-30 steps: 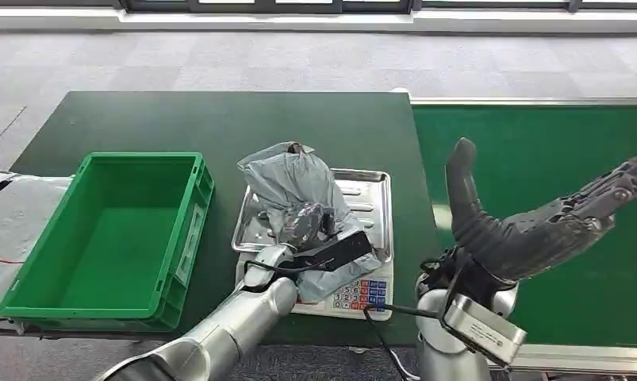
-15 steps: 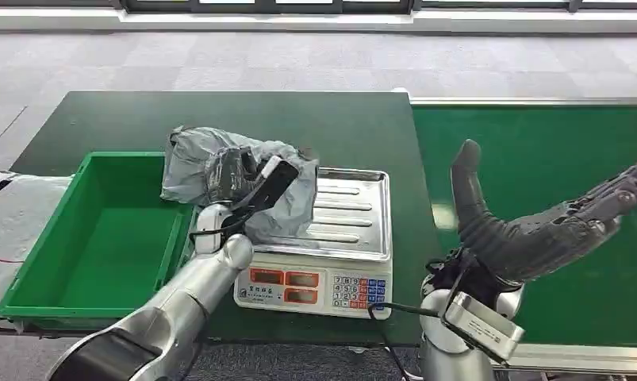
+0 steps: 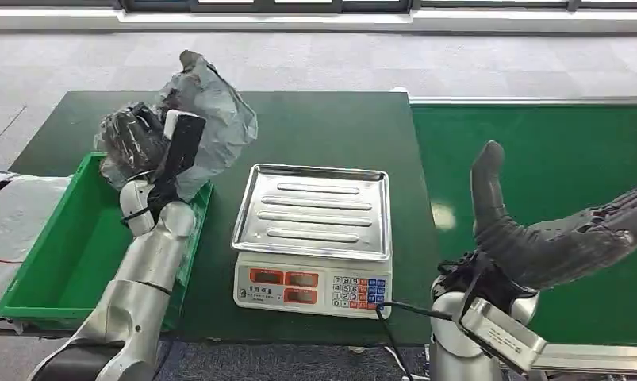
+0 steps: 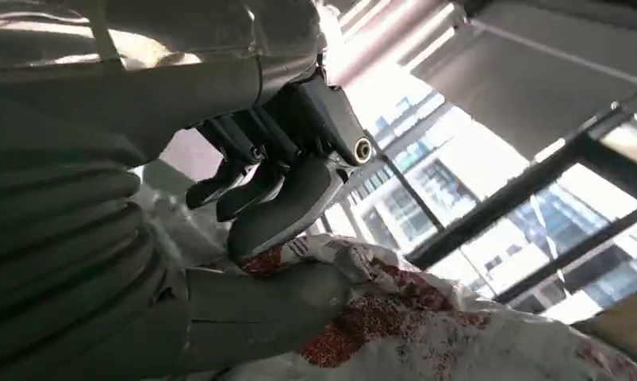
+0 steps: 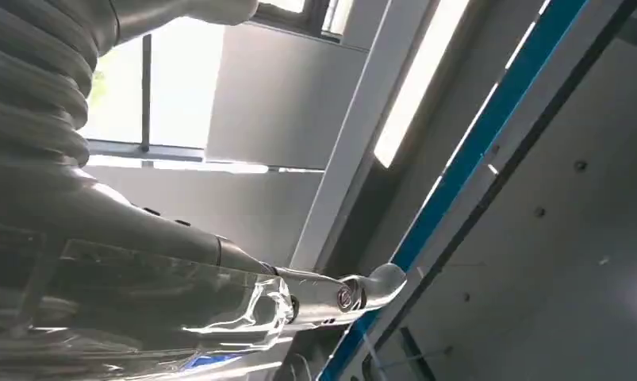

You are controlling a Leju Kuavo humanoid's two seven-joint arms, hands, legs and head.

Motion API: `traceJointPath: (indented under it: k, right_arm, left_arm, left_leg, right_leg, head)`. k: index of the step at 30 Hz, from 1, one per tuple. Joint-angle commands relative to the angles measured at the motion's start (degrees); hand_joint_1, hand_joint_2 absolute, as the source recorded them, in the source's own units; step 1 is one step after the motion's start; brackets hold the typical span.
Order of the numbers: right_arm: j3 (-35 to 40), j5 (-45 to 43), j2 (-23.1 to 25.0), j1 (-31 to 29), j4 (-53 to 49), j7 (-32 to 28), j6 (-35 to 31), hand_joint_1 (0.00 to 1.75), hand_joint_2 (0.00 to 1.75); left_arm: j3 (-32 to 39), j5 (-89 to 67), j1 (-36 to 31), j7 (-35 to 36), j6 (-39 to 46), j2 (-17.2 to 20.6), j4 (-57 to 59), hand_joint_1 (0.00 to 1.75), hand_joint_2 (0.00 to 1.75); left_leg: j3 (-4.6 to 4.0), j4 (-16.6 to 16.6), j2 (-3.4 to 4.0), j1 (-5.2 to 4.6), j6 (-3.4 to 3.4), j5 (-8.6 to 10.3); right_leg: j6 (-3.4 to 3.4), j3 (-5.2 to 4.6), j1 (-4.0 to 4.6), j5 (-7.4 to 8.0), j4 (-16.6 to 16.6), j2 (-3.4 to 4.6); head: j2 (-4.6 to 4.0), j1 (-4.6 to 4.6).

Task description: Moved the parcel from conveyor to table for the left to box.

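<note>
A crumpled grey plastic parcel [image 3: 212,111] is lifted in the air over the far right corner of the green crate [image 3: 61,246]. My left hand [image 3: 152,151] grips it from below, arm raised. In the left wrist view the dark fingers [image 4: 267,190] and the thumb close on the parcel's bag [image 4: 394,317], which shows red print. My right hand [image 3: 553,230] hovers over the green conveyor belt [image 3: 537,151], fingers spread and thumb up, holding nothing. In the right wrist view the right hand [image 5: 140,262] points up toward the ceiling.
A weighing scale [image 3: 313,238] with a bare steel pan sits mid-table on the dark green table [image 3: 315,119]. White sacks [image 3: 9,214] lie left of the crate. The conveyor's metal edges run along its far and near sides.
My left hand has lifted the parcel off the scale pan and carried it left and upward to above the crate's far corner. The right hand has barely shifted.
</note>
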Motion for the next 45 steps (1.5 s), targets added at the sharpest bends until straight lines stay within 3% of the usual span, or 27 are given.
traceJointPath:
  k: [1, 14, 18, 20, 22, 23, 24, 27, 28, 29, 30, 31, 36, 40, 45]
  right_arm:
    - [-0.18, -0.23, 1.29, 3.48, 0.47, 0.09, -0.05, 0.00, 1.75]
    - [-0.13, -0.23, 1.28, 3.58, 0.45, 0.09, -0.05, 0.00, 1.75]
    - [-0.14, -0.16, 1.47, 3.74, 0.49, 0.09, -0.05, 0.00, 1.75]
    - [-0.16, -0.28, 1.30, 4.03, 0.26, 0.09, -0.05, 0.00, 1.75]
    - [-0.34, 0.03, 0.71, 4.14, 1.07, 0.09, -0.05, 0.00, 1.75]
    - [-0.64, -0.17, 0.68, 4.20, 0.90, 0.09, -0.05, 0.00, 1.75]
    - [-0.71, -0.59, 0.26, 4.30, 0.79, 0.09, -0.05, 0.00, 1.75]
    - [-1.95, -0.63, 0.20, 4.66, 0.59, 0.09, -0.05, 0.00, 1.75]
    - [-3.08, -0.05, 0.50, 4.66, 1.49, 0.09, -0.05, 0.00, 1.75]
    - [-4.09, 0.59, 0.85, 4.64, 2.20, 0.09, -0.05, 0.00, 1.75]
    - [-7.50, 2.55, 1.47, 3.99, 4.69, 0.09, -0.05, 0.00, 1.75]
    - [-9.84, 5.56, 1.47, 3.59, 6.75, 2.06, -0.05, 0.00, 1.75]
    - [-22.06, 21.33, 1.47, 0.70, 12.39, 8.42, -0.05, 0.00, 1.75]
    - [-30.92, 28.41, 1.47, 0.05, 12.58, 11.35, -0.05, 0.00, 1.75]
    - [-32.73, 31.26, 1.47, 0.05, 12.56, 12.53, -0.05, 0.00, 1.75]
  left_arm:
    - [16.55, -11.40, -1.16, 4.04, -0.17, -0.40, -3.38, 1.75, 1.75]
    - [17.65, -14.07, -1.10, 5.73, -0.17, -0.22, -3.21, 1.75, 1.75]
    - [22.57, -21.47, -3.09, 11.15, -0.17, 2.71, 4.43, 1.75, 1.75]
    - [25.08, -18.24, -4.55, 9.01, -0.71, 4.16, 10.95, 1.75, 1.75]
    - [25.89, -16.89, -4.86, 7.72, -0.17, 4.86, 14.19, 0.00, 1.75]
    - [26.44, -15.85, -4.93, 7.10, -0.17, 4.89, 15.21, 0.00, 1.75]
    - [27.53, -14.17, -4.60, 5.38, -0.17, 4.42, 14.74, 0.00, 0.00]
    - [32.74, -5.88, -3.61, -5.33, -0.17, 1.71, 9.58, 0.00, 0.00]
    - [34.48, 1.47, -3.21, -15.05, -0.17, -0.08, 7.17, 0.00, 0.00]
    - [34.31, 6.72, -3.28, -20.29, -0.61, -0.82, 6.79, 0.00, 0.00]
    - [32.83, 16.51, -1.72, -29.05, -4.37, -2.86, 2.52, 0.00, 1.75]
    - [29.59, 23.46, 0.54, -31.72, -8.75, -4.75, -3.85, 0.00, 1.75]
    - [9.54, 42.57, 14.98, -31.17, -22.32, -8.03, -28.39, 0.00, 1.75]
    - [-1.44, 48.96, 24.98, -30.93, -27.79, -8.66, -39.28, 0.00, 1.75]
    - [-3.74, 50.04, 27.34, -31.18, -28.37, -8.81, -40.68, 0.00, 1.75]
  left_leg:
    - [0.09, -0.08, 0.05, 0.06, 0.02, 0.00]
    - [0.12, -0.17, -0.12, 0.04, 0.04, 0.04]
    - [0.09, -0.07, -0.02, 0.02, 0.01, 0.00]
    - [0.14, -0.13, 0.02, 0.02, 0.00, 0.02]
    - [0.20, -0.18, -0.01, 0.03, 0.00, 0.03]
    - [0.25, -0.25, -0.01, 0.04, 0.00, 0.06]
    - [0.18, -0.14, -0.04, 0.04, 0.00, 0.03]
    - [0.17, -0.15, -0.08, 0.09, 0.00, 0.04]
    - [0.32, -0.41, -0.13, 0.12, 0.04, 0.13]
    - [0.31, -0.42, -0.16, 0.13, 0.06, 0.14]
    - [0.27, -0.36, -0.18, 0.10, 0.06, 0.11]
    - [0.07, -0.10, -0.25, 0.10, 0.01, 0.06]
    - [0.18, -0.20, -0.14, 0.10, 0.10, 0.01]
    - [0.13, -0.14, -0.28, 0.04, 0.17, -0.06]
    - [0.08, -0.13, -0.21, -0.05, 0.27, -0.18]
  right_leg:
    - [-0.01, 0.10, 0.07, 0.03, -0.12, 0.03]
    - [-0.01, 0.21, 0.05, 0.02, -0.20, -0.13]
    - [-0.02, 0.13, 0.02, 0.00, -0.07, -0.02]
    - [-0.03, 0.16, 0.02, 0.02, -0.11, 0.02]
    - [-0.03, 0.20, 0.03, 0.02, -0.14, -0.04]
    - [-0.04, 0.25, 0.04, 0.04, -0.22, -0.05]
    - [-0.02, 0.17, 0.03, 0.01, -0.13, -0.07]
    - [-0.01, 0.19, 0.04, 0.00, -0.16, -0.12]
    - [0.00, 0.39, 0.08, 0.08, -0.45, -0.19]
    - [0.02, 0.42, 0.09, 0.08, -0.50, -0.22]
    - [0.04, 0.39, 0.11, 0.05, -0.44, -0.23]
    - [0.03, 0.21, 0.10, -0.02, -0.17, -0.27]
    - [0.06, 0.34, 0.05, 0.03, -0.33, -0.17]
    - [0.08, 0.34, 0.01, -0.02, -0.32, -0.30]
    - [0.12, 0.31, -0.06, -0.07, -0.31, -0.21]
  head:
    - [0.00, 0.00]
    - [0.00, 0.00]
    - [0.00, 0.00]
    - [0.00, 0.00]
    - [0.00, 0.00]
    - [0.00, 0.00]
    - [0.00, 0.00]
    - [0.00, 0.00]
    - [0.00, 0.00]
    - [0.00, 0.00]
    - [0.00, 0.00]
    - [0.00, 0.00]
    - [0.00, 0.00]
    - [0.00, 0.00]
    - [0.00, 0.02]
